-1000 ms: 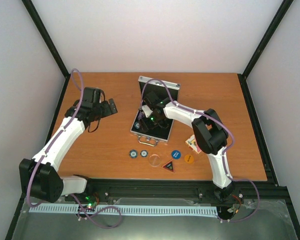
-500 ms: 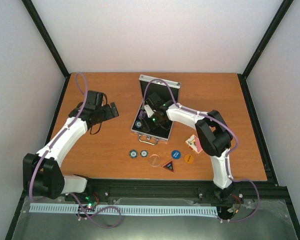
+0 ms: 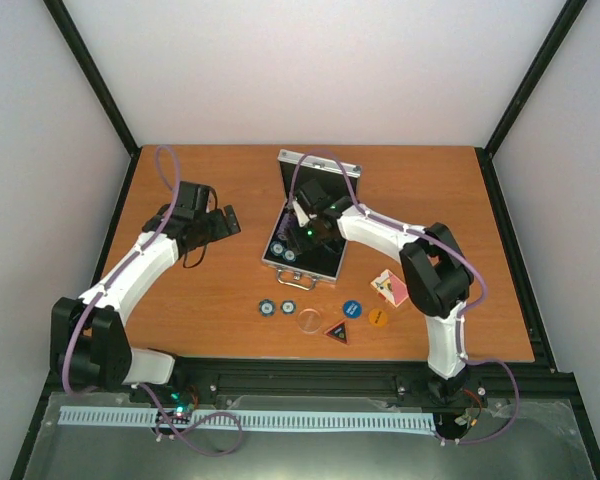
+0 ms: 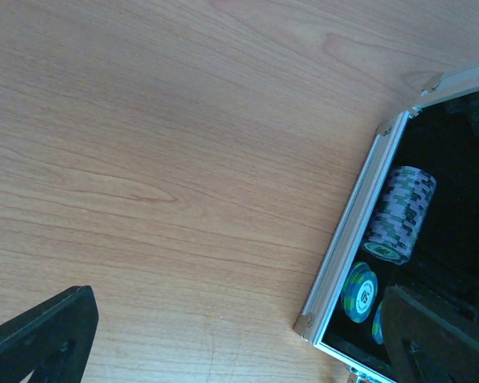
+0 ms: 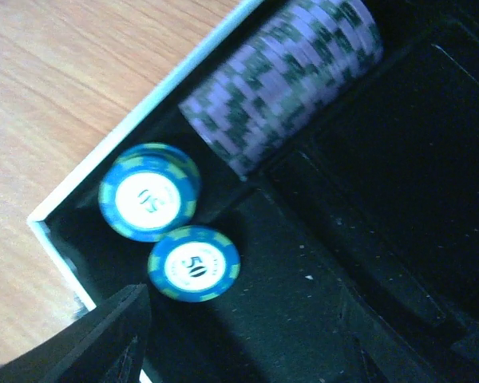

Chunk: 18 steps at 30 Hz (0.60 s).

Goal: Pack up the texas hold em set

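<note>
Here, left gripper (image 3: 220,222) jaws gape wide, right gripper (image 5: 247,335) jaws apart over chips (image 5: 149,191) in the case (image 4: 356,215).

The case (image 5: 144,112) has a silver rim and black lining (image 5: 399,183). At upper centre of the right wrist view, the chip stack (image 5: 287,80) is lilac with dark edge stripes, and the two blue chips (image 5: 149,191) at lower left have yellow-green edge marks and white centres printed 50. From above, the table (image 3: 200,300) is orange-brown wood grain. At lower centre lie a red-edged dark triangular button (image 3: 337,332), a blue round button (image 3: 352,309), an orange round button (image 3: 377,317) and the red-and-white card deck (image 3: 390,288).
</note>
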Available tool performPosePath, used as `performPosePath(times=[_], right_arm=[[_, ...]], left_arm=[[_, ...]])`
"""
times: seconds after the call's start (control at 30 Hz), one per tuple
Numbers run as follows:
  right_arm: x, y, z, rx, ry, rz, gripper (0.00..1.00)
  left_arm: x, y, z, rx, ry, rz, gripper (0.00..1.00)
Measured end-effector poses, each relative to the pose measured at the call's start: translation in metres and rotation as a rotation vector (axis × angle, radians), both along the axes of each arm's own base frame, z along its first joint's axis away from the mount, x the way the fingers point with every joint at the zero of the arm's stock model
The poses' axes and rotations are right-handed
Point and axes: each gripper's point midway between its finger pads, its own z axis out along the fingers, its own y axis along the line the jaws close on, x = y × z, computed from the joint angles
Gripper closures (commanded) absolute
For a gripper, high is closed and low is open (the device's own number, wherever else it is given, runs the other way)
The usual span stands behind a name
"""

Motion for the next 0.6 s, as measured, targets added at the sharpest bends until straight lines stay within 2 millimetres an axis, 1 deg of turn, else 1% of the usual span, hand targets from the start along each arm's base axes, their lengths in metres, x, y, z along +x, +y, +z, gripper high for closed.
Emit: performPosePath(times=[0.17, 0.33, 0.47, 0.53, 0.6], right_arm=[[0.006, -0.009, -0.022, -0.071, 0.001, -0.031, 0.34], [0.004, -0.013, -0.031, -0.092, 0.010, -0.036, 0.34], [-0.007, -0.022, -0.046, -0.120, 0.039, -0.035, 0.34], [-0.015, -0.028, -0.048, -0.132, 0.050, -0.033, 0.34], [-0.018, -0.032, -0.048, -0.128, 0.046, -0.036, 0.34]], left_arm=[[0.000, 0.000, 0.000, 0.000, -0.002, 0.000, 0.00], [0.000, 0.000, -0.001, 0.000, 0.001, 0.000, 0.00], [-0.002, 0.000, -0.004, 0.002, 0.007, 0.000, 0.00], [-0.001, 0.000, -0.004, 0.001, 0.006, -0.001, 0.00], [-0.001, 0.000, -0.004, 0.001, 0.005, -0.001, 0.00]])
